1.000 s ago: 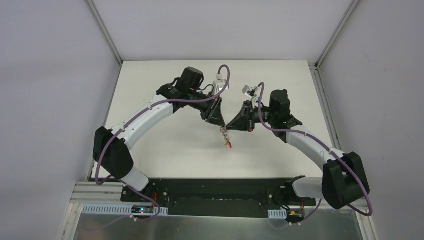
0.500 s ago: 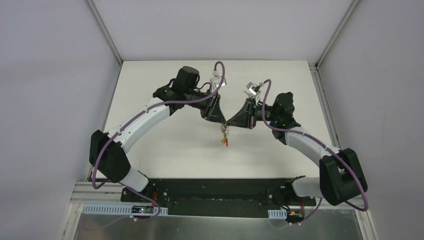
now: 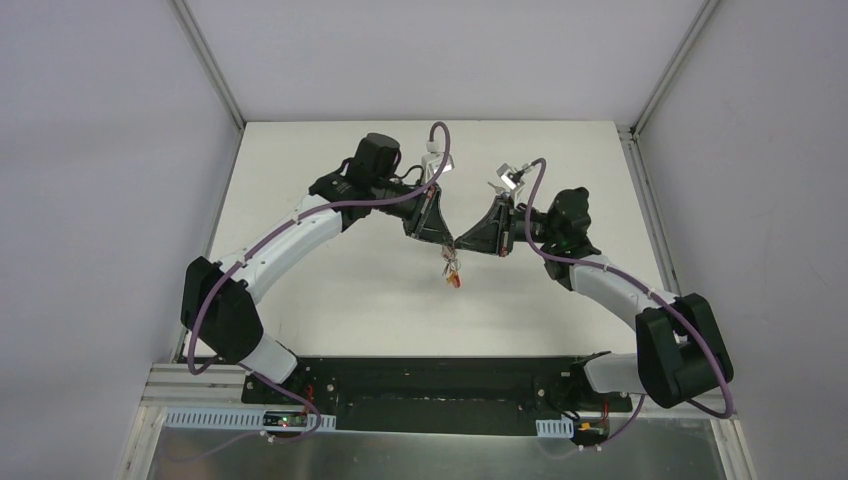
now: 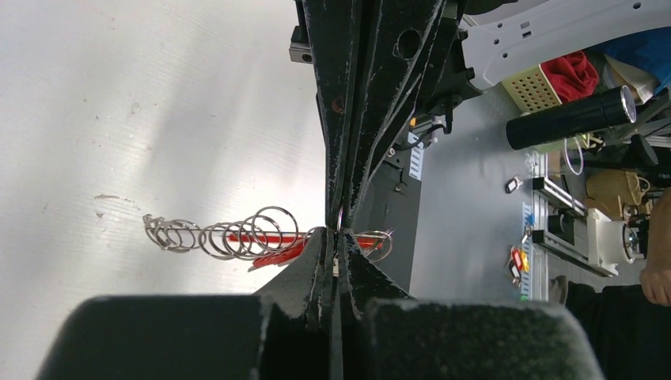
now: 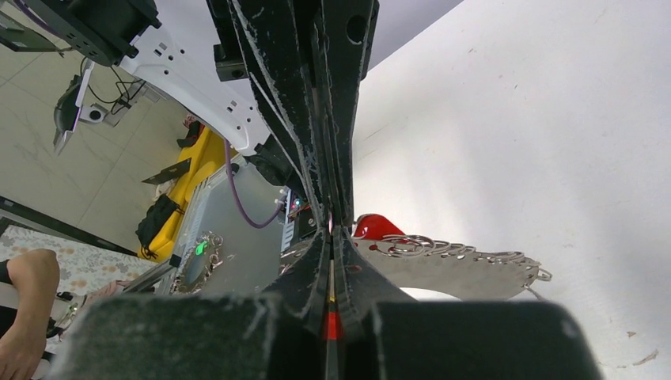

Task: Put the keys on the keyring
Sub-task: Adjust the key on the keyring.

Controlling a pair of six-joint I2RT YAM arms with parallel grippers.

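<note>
Reaching in over the white bench [image 3: 330, 290], the left arm [image 3: 290, 230] comes from the near left corner and the right arm [image 3: 610, 280] from the near right corner. They meet above the middle of the bench, about halfway between its left and right edges.

At that place the left gripper [image 3: 447, 238] and the right gripper [image 3: 462, 243] stand tip against tip, both pointing mostly sideways and toward each other. The left gripper has its jaws pressed together, with no gap between them in its wrist view. A thin metal ring sits right at its tips, but I cannot tell if it is really pinched. The right gripper is also closed tight, and a strip of red shows between its fingers [image 5: 348, 277], so it grips the keyring.

The keyring [image 3: 452, 270] hangs just under the two tips, over the centre of the bench. Its red half [image 5: 376, 227] lies just beside the right gripper's tips. A row of small metal rings [image 4: 237, 236] stretches away from the tips to one side, one ring overlapping the next. At the lower end of the hanging keyring there is a red-orange spot [image 3: 456, 283], too small to say what it is.
</note>
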